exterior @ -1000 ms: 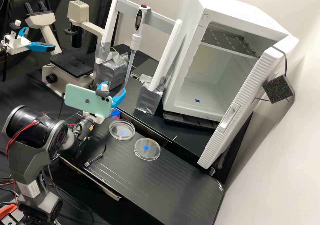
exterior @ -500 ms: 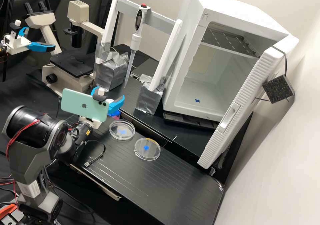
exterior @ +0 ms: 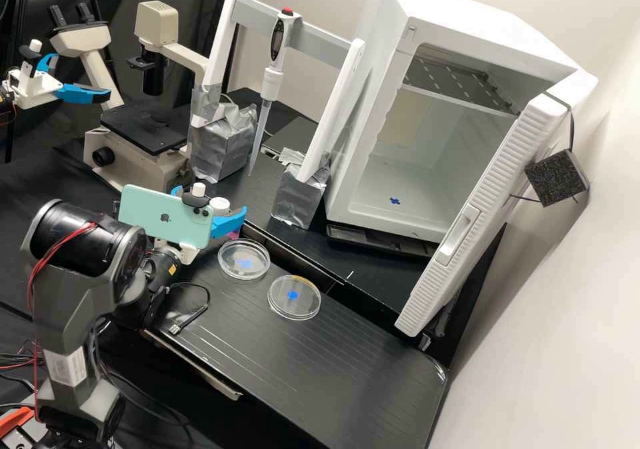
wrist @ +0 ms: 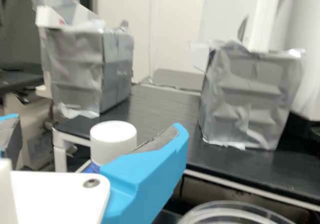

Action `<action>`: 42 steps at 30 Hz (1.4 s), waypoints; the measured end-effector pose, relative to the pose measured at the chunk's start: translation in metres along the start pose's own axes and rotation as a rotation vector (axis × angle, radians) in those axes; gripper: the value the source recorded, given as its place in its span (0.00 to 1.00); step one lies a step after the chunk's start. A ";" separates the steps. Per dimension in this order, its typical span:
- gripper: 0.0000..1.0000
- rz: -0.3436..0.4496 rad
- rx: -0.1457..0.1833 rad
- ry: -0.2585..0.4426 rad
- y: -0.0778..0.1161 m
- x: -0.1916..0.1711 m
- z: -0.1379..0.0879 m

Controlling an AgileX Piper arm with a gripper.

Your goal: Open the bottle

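In the high view the gripper [exterior: 211,200] is low over the back left of the front bench, its blue fingers spread apart. The bottle's white round cap [exterior: 219,204] appears between them, beyond the mounted phone; most of the bottle is hidden behind the gripper. In the wrist view the gripper [wrist: 96,128] stands open, with the white cap [wrist: 113,140] between its fingers and closer to one of them. A bit of blue bottle body [wrist: 92,168] shows below the cap. Whether a finger touches the bottle I cannot tell.
Two clear round dishes [exterior: 244,260] [exterior: 294,297] lie on the front bench [exterior: 347,356] near the gripper. Behind stand two silver-wrapped blocks [exterior: 223,144] [exterior: 299,192] with a pipette [exterior: 271,79] hanging between their posts, a microscope [exterior: 145,126], and an open white cabinet [exterior: 340,169].
The gripper has come down and a little left in the high view, with the phone on it. The white cap has come into sight between the fingers, which remain apart.
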 end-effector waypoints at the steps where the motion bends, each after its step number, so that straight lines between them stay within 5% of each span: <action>1: 0.00 0.002 0.000 0.001 0.000 0.001 0.000; 42: 0.00 0.034 0.006 -0.002 0.008 0.000 0.001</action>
